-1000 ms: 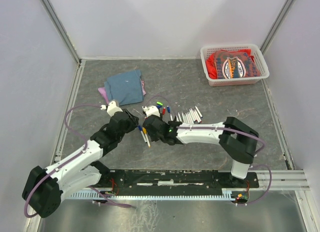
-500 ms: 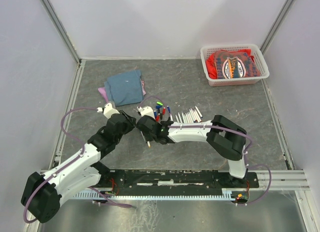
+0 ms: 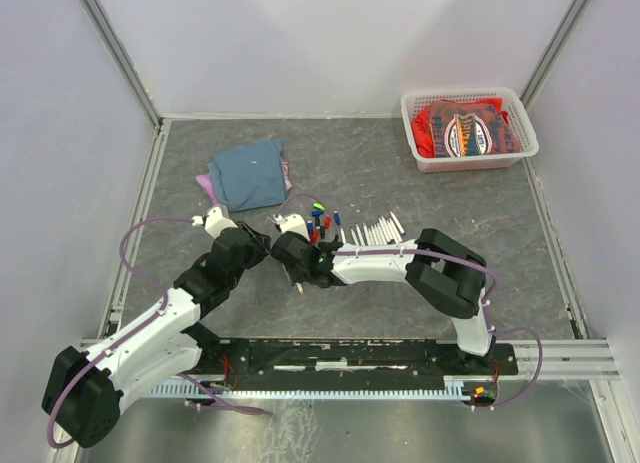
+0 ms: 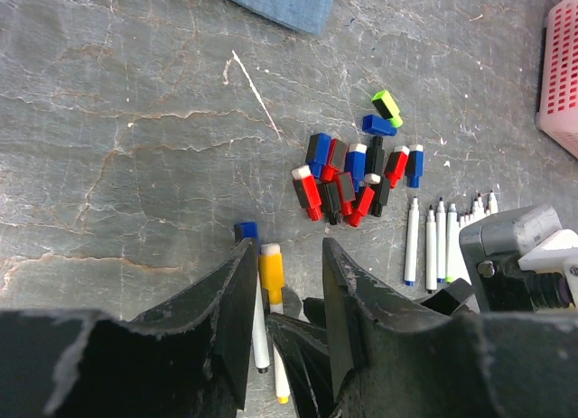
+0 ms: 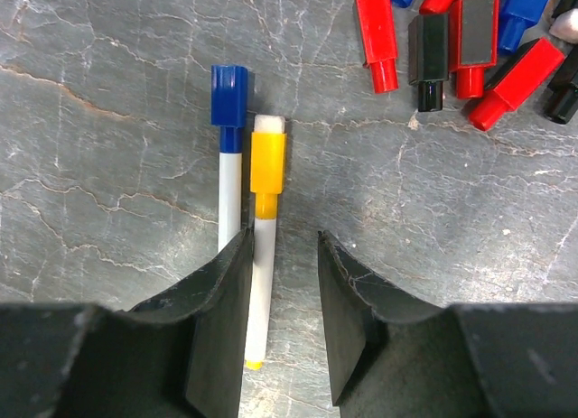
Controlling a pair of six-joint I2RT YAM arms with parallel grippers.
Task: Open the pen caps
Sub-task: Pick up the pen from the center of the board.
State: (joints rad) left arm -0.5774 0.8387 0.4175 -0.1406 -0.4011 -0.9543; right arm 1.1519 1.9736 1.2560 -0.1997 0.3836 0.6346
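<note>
Lying side by side on the table (image 5: pixel 108 120): blue cap (image 5: pixel 229 82) and yellow cap (image 5: pixel 268 156), both on their pens. Right gripper (image 5: pixel 283 242), jaws spread, straddles the yellow-capped barrel (image 5: pixel 260 292); one finger hides the blue pen's lower end. Left gripper (image 4: pixel 287 255), jaws apart, frames the yellow cap. Loose caps (image 4: pixel 348 174) heaped near, partly overlapping.

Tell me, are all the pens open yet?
Almost. Done: a pile of loose caps lies beside a row of uncapped pens. In hand: the left tool and right tool hang open over two capped pens, gripping neither. Left: the blue cap and yellow cap are still on their pens.
</note>
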